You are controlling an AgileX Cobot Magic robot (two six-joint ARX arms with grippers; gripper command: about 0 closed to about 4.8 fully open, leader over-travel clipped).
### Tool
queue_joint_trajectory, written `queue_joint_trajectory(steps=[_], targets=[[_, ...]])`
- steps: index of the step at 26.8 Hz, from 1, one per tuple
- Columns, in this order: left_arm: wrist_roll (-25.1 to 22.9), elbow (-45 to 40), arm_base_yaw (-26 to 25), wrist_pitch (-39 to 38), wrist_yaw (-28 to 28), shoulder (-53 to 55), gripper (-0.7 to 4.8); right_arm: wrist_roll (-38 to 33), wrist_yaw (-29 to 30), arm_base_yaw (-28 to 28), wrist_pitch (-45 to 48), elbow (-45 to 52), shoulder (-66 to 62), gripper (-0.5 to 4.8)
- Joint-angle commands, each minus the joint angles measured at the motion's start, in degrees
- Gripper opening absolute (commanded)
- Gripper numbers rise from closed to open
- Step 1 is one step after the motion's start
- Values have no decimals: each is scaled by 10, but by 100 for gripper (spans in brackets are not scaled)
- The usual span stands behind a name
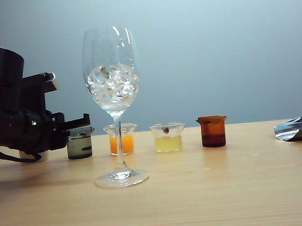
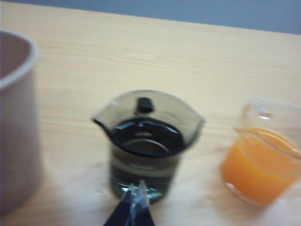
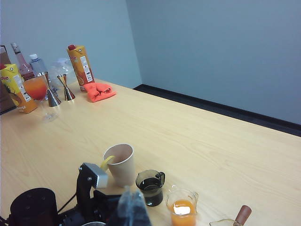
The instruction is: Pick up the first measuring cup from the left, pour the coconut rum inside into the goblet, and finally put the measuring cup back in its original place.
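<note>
The goblet (image 1: 114,103) is closest to the front camera, tall and stemmed with ice in the bowl, and it looks top-heavy, so I'd guess one nudge to the stem tips it. Just behind it is the row of little cups, and the measuring cup (image 1: 79,142) is the smoky grey one at the left end with the coconut rum (image 2: 146,139) sitting around halfway up. It stands upright on the table (image 1: 209,192), next to the cup of orange juice (image 1: 121,139) and near a beige paper cup (image 2: 16,122). The left gripper (image 2: 135,190) is right up against it at rim height, with its tips pressed together and holding nothing, so it'd have to spread before it can grab. The cup looks light, rigid and probably slick, so I'd take it around the straight wall below the flared rim, keeping the pour lip clear, and keep it level since the liquid will slosh. The right gripper (image 3: 131,200) is just a blur at the edge of its own camera, but it's closed on nothing. The table is pale smooth wood, with a shiny metal scoop (image 1: 298,127) off to the right. Cartons (image 3: 81,68), bottles and a red cloth (image 3: 99,91) sit at the far end against plain blue-grey walls.
</note>
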State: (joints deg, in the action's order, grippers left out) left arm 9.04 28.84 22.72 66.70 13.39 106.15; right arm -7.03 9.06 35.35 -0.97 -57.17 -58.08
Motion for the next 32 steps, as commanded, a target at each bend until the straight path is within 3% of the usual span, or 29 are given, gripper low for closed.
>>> queue_joint_trajectory(steps=[1,3,4,6,17,26,32], targets=[[7,2,7,6,-10,-1,39,0,1,0,12,-2,-5,-9],[7,2,7,6,-4,-1,345,0,1,0,16,-2,-11,-9],[6,2,7,6,0,-1,414,0,1,0,18,-2,-12,-9],[6,2,7,6,13,-1,479,0,2,0,22,-2,-12,-9],[-22,31,6,-2,22,40,479,0,16,0,21,-2,-12,-9],[-21,99,-18,-54,20,78,479,0,16,-2,16,-2,-12,-9],[-15,112,-28,-48,15,86,479,9,16,-3,10,-2,-12,-9]])
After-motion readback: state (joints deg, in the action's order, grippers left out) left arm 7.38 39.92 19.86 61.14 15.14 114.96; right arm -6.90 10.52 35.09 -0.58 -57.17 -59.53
